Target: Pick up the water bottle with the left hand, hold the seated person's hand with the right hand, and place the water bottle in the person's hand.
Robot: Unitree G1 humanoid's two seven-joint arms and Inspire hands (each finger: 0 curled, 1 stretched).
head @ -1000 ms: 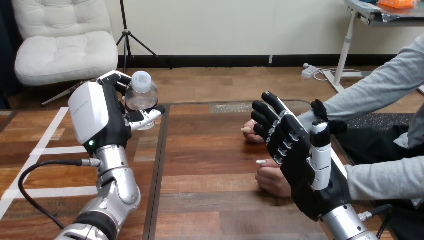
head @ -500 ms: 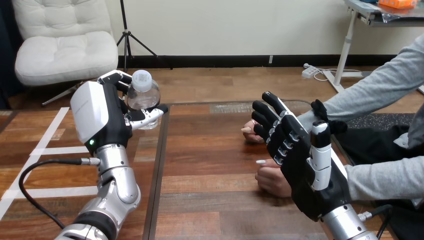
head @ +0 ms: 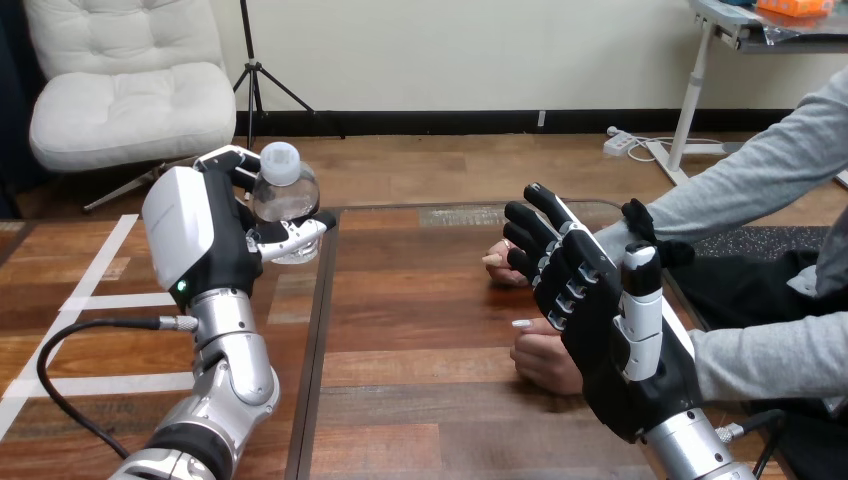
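A clear water bottle (head: 284,196) with a white cap is held upright above the table's left edge, with my left hand (head: 200,235) shut round it, thumb across its front. My right hand (head: 600,310) stands open at the right, fingers straight and pointing up and away, its palm toward me. Behind it rest the person's two hands: the near one (head: 543,357) lies on the table, partly hidden by my palm, and the far one (head: 503,262) peeks out past my fingertips. I cannot tell whether my right hand touches either of them.
The wooden table (head: 420,300) stretches between my two hands, its left edge (head: 320,330) just right of my left arm. The person's grey sleeves (head: 760,185) come in from the right side.
My left hand with the bottle has shifted very slightly to the right. The right hand and the person's hands have stayed put.
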